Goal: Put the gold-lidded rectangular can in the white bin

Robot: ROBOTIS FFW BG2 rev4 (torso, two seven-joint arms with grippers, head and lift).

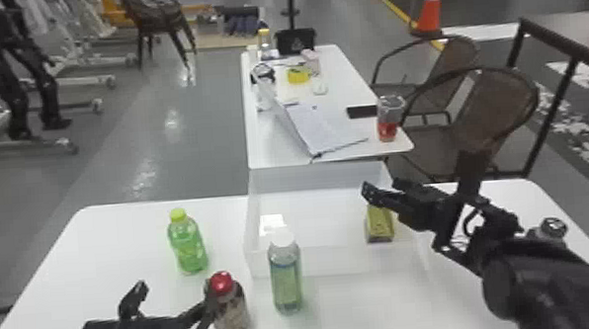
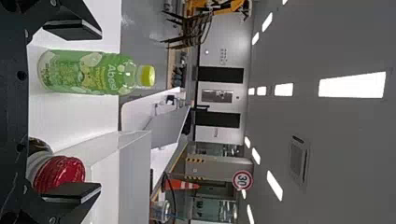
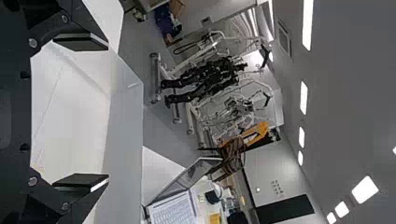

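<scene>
The rectangular can point(image 1: 380, 226), yellow-gold on its visible face, is inside the white bin point(image 1: 332, 260), close to the bin's right wall. My right gripper point(image 1: 383, 191) is over the bin's right side, just above the can, its fingers apart and holding nothing. In the right wrist view the same gripper point(image 3: 83, 112) stands open with the bin's pale interior and wall point(image 3: 127, 126) beyond it. My left gripper point(image 1: 176, 294) is parked open at the front left, one finger beside the red-capped bottle; in its wrist view the gripper point(image 2: 74, 112) has a wide gap.
A green bottle point(image 1: 188, 245) stands left of the bin. The red-capped bottle point(image 1: 230, 310) and a clear bottle with a white cap point(image 1: 285, 278) stand before it. Another can point(image 1: 552, 229) is at the right, behind my right arm. A second table point(image 1: 270, 143) adjoins the bin's far side.
</scene>
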